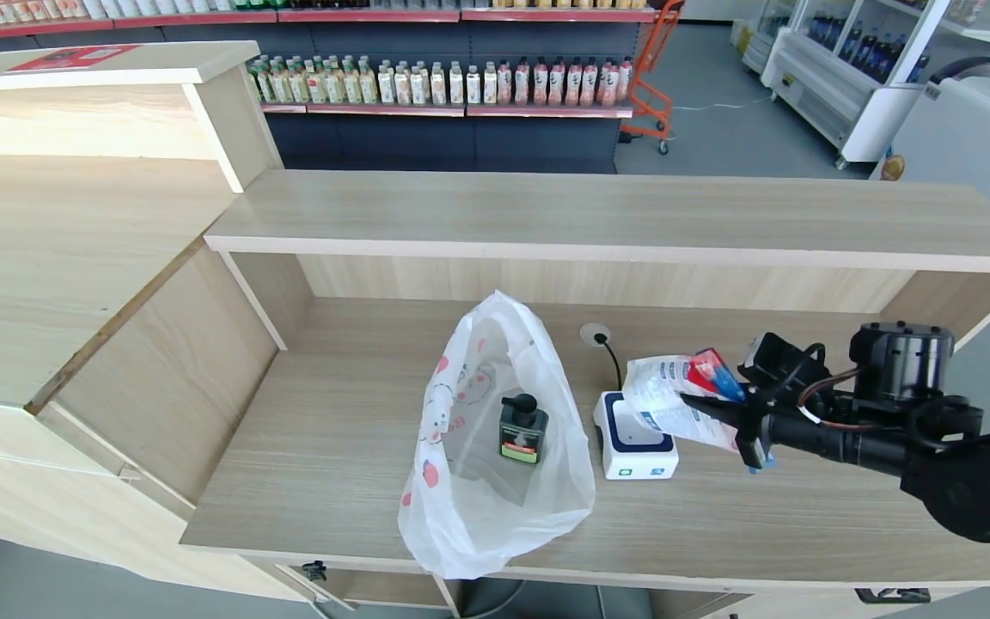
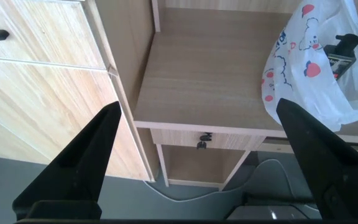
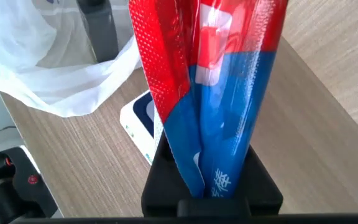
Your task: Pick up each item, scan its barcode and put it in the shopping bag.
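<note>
Closest in, the left gripper point(image 2: 197, 104) hangs high off the front left corner of the pale wood-grain counter point(image 1: 332, 447). Its black fingers are spread wide with nothing between them, and it is well apart from the action.

Now to the right gripper point(image 1: 710, 404): its fingers are pinched on the red-and-blue end of a crinkly white plastic packet point(image 1: 667, 395). The packet is held in the air with its long axis running out from the fingertips towards the robot's left. The white free end droops over the far right corner of the white box scanner with the dark blue window point(image 1: 637, 447). Whether it touches the scanner I can't tell. In the right wrist view the red and blue film point(image 3: 210, 81) stands straight out of the jaws, glossy and folded, with the scanner point(image 3: 138, 121) just beyond it.

Just left of the scanner slumps the thin white shopping bag with red prints point(image 1: 495, 507), its mouth gaping. A dark pump bottle with a green label point(image 1: 522, 430) already stands inside it.

By my reading, the right arm owns this one: the packet looks poised for its scan, and the bag then lies a short carry leftward along the packet's own axis.
</note>
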You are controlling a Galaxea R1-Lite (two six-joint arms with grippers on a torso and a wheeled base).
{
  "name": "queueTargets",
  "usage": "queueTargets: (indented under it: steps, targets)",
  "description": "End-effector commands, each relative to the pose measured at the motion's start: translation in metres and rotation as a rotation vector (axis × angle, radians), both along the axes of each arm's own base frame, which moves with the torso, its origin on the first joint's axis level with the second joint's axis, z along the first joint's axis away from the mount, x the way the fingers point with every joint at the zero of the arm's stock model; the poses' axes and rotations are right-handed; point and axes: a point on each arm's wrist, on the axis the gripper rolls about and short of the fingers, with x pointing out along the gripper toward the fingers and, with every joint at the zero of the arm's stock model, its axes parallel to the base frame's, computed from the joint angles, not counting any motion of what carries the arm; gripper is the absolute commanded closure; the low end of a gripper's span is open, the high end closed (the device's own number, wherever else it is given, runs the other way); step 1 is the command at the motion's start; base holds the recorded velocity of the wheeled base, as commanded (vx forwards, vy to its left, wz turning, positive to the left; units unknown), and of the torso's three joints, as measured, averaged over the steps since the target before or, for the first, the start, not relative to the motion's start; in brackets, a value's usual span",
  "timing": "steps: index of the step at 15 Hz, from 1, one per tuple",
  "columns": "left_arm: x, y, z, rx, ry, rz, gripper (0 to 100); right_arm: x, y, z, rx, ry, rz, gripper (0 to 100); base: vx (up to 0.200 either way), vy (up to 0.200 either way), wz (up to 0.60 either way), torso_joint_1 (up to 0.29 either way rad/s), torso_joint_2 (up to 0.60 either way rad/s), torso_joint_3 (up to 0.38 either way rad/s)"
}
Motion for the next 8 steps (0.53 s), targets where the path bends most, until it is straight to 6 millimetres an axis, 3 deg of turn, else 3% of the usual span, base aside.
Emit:
queueTargets:
  steps: [1, 6, 8]
  targets:
    - [0.000, 0.000, 0.000, 0.000, 0.000, 0.000, 0, 0.021, -0.002, -0.017, -0.030, -0.004, 0.034, 100, 0.000, 0.000, 0.00, 0.000, 0.00, 0.000]
    - [0.000, 0.000, 0.000, 0.000, 0.000, 0.000, 0, 0.051, 0.004, -0.028, -0.081, -0.087, 0.128, 100, 0.000, 0.000, 0.00, 0.000, 0.00, 0.000]
    - [0.000, 0.000, 0.000, 0.000, 0.000, 0.000, 0, 0.053, 0.006, -0.035, -0.089, -0.102, 0.194, 100, 0.000, 0.000, 0.00, 0.000, 0.00, 0.000]
